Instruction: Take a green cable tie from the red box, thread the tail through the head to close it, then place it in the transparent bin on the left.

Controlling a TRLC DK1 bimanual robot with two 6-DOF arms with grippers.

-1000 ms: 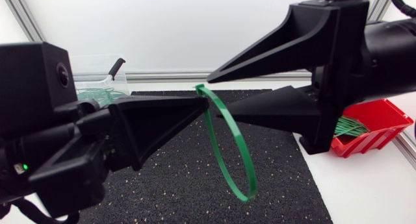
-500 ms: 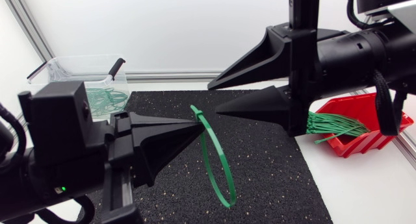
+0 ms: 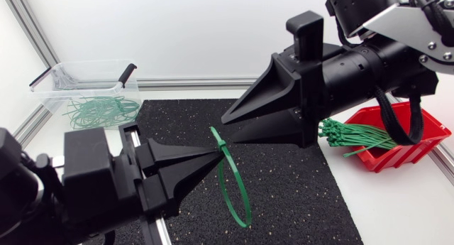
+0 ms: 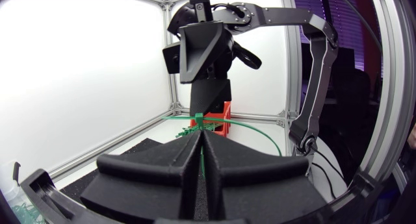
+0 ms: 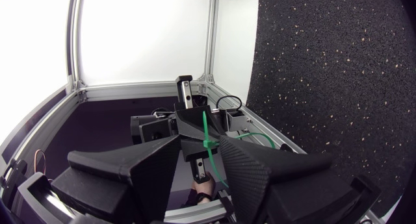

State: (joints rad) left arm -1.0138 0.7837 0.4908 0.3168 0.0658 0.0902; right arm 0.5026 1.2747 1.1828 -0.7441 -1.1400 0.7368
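At our left on the tabletop, the transparent bin [image 3: 50,89] holds tangled green loops [image 3: 99,110]. Our left gripper [image 3: 215,152] has its fingers pressed together on the green cable tie [image 3: 243,221] just below its head, and the closed loop hangs over the black mat [image 3: 298,195]. Our right gripper [image 3: 228,131], just beside the head, has its fingers slightly apart and holds nothing. The red box [image 3: 418,131] with its bundled ties [image 3: 351,135] sits at the right.
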